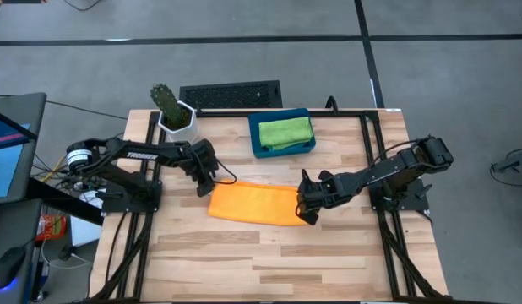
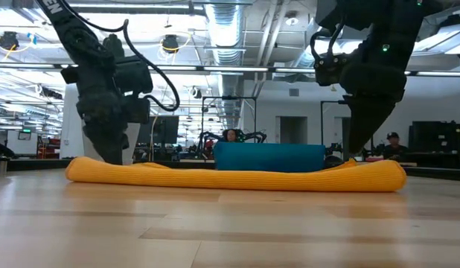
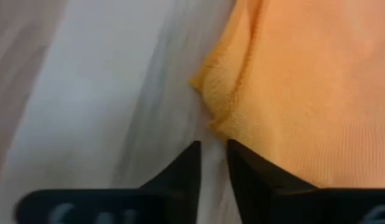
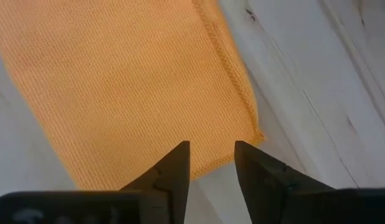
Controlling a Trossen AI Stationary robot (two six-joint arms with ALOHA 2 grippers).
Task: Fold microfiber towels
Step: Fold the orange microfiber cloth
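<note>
An orange microfiber towel (image 1: 252, 204) lies flat on the wooden table as a long band; it reads as a thick roll in the low view (image 2: 237, 177). My left gripper (image 1: 207, 181) points down at its left far corner (image 3: 211, 115), its fingers only a narrow gap apart (image 3: 212, 152). My right gripper (image 1: 308, 209) points down at the towel's right end, open (image 4: 212, 155), with the towel's edge (image 4: 208, 167) in the gap. A green towel (image 1: 285, 132) lies folded in the dark-blue tray (image 1: 254, 143). My left gripper has one fingertip (image 3: 248, 165) in front of the towel's edge beside the corner, and bare table shows in the gap. Whether it touches the cloth I cannot tell. My right gripper's fingertips (image 4: 177, 165) stand over the towel's end edge near its corner (image 4: 258, 134). Whether they touch it I cannot tell.
A cactus in a white pot (image 1: 172, 110) stands at the table's far left corner, with a black grille (image 1: 231, 93) beside it. The tray (image 2: 269, 156) sits behind the towel. Bare wood stretches toward the near edge (image 1: 269, 262).
</note>
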